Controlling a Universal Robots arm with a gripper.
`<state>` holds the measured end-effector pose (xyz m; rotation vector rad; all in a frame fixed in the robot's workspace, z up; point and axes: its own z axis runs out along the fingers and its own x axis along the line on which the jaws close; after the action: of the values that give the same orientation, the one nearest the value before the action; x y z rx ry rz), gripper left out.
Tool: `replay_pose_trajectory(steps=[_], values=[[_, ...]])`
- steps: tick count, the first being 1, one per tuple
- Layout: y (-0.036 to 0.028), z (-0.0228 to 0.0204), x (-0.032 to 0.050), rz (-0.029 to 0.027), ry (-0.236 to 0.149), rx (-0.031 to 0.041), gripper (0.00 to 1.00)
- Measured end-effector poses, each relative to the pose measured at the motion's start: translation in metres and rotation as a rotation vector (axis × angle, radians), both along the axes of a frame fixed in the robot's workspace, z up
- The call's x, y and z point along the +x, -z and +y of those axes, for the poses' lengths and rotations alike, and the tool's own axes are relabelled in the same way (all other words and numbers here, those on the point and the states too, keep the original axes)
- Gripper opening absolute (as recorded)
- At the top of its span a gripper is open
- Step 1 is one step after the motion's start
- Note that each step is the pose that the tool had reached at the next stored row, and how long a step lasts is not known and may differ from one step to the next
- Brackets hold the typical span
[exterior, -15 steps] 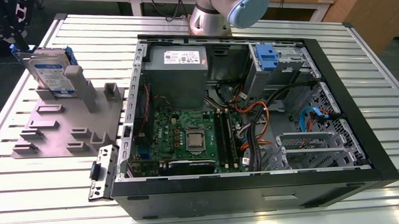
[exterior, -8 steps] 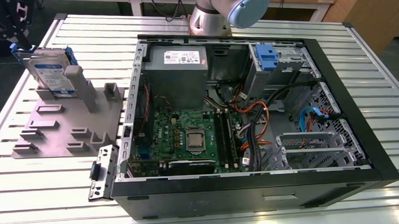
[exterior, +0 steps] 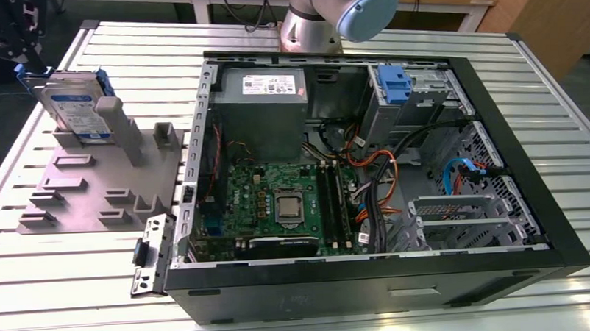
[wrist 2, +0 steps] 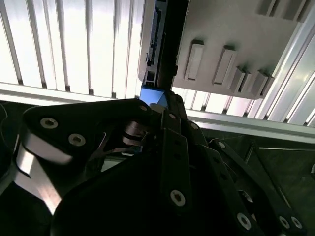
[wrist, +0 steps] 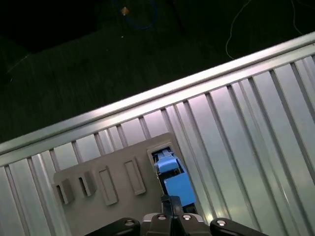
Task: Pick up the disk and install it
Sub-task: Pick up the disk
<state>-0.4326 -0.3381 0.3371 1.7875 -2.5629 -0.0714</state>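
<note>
The disk (exterior: pixel 75 107) stands on edge in a slot of the grey fixture plate (exterior: pixel 99 183), at the exterior view's left. It is silver-grey with a white-and-blue label and blue rails. In the first wrist view my gripper (wrist: pixel 171 202) sits right at the disk's blue rail (wrist: pixel 173 179), with the fixture plate (wrist: pixel 98 179) beside it. In the second wrist view the black gripper linkage (wrist 2: pixel 160 105) meets the blue end of the disk (wrist 2: pixel 150 49), seen edge-on. The disk rests in its slot.
An open computer case (exterior: pixel 378 277) lies on the slatted metal table (exterior: pixel 73 291). Inside are a grey power supply (exterior: pixel 263 86), a motherboard (exterior: pixel 276 203), cables, and a silver drive cage with a blue latch (exterior: pixel 395 85). The arm's base (exterior: pixel 319 21) stands behind the case.
</note>
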Motion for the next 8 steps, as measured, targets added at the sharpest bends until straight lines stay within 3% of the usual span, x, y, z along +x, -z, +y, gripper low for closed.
replay_pose_trajectory(steps=[4,8], values=[[0.0002,0.0000,0.0000,-0.0001,-0.073,0.0000,0.11],[0.0004,0.0002,-0.0012,-0.0001,-0.099,-0.0004,0.11]])
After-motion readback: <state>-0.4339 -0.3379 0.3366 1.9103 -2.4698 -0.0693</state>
